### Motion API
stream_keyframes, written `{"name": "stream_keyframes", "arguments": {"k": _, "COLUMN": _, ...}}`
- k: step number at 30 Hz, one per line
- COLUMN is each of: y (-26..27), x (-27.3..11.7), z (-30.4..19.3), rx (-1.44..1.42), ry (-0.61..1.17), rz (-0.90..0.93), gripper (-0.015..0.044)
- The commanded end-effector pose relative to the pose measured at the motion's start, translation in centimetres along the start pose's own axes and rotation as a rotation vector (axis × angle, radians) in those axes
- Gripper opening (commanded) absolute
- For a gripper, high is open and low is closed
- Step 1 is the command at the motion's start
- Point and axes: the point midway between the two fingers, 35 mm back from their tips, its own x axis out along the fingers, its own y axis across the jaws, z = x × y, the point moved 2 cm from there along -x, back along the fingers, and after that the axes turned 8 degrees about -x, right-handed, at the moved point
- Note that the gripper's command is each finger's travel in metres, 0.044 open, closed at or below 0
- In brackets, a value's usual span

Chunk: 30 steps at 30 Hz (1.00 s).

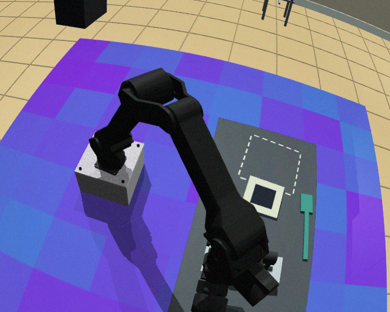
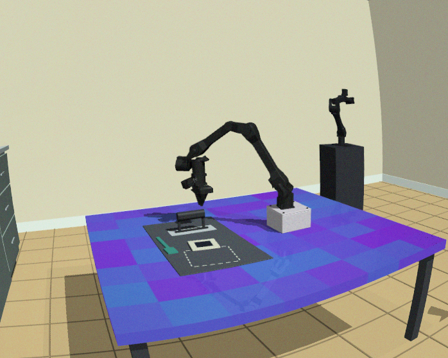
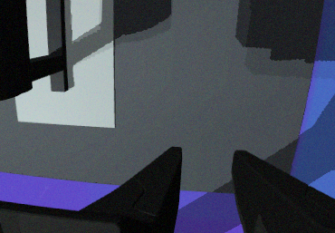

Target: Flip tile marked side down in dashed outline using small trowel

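In the top view, the arm (image 1: 201,161) covers much of the pale plate (image 1: 277,270); the mat and the worktop's near edge run out of the picture. The wrist view cuts off the black bar (image 3: 11,40).

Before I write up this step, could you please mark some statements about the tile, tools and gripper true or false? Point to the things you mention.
1. The cream tile (image 1: 264,197) (image 2: 203,244) shows its dark square facing up. True.
2. The green tool (image 1: 306,203) (image 2: 171,250) lies inside the dashed outline (image 1: 279,145) (image 2: 215,265). False: it lies on the mat (image 1: 290,235) (image 2: 251,257) (image 3: 145,153), outside the outline.
3. The black handle (image 1: 270,258) (image 2: 190,214) (image 3: 11,40) stands above its white plate (image 1: 277,270) (image 2: 210,228) (image 3: 68,112). True.
4. The gripper (image 1: 208,302) (image 2: 201,204) (image 3: 206,159) is holding the black handle. False: its fingers are apart with nothing between them.
5. The tile lies wholly inside the dashed outline. False: most of it lies outside.
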Motion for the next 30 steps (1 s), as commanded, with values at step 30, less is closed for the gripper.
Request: {"name": "stream_keyframes", "arguments": {"k": 30, "y": 0.00, "x": 0.00, "z": 0.00, "rx": 0.000, "ry": 0.000, "rz": 0.000, "gripper": 0.0100}}
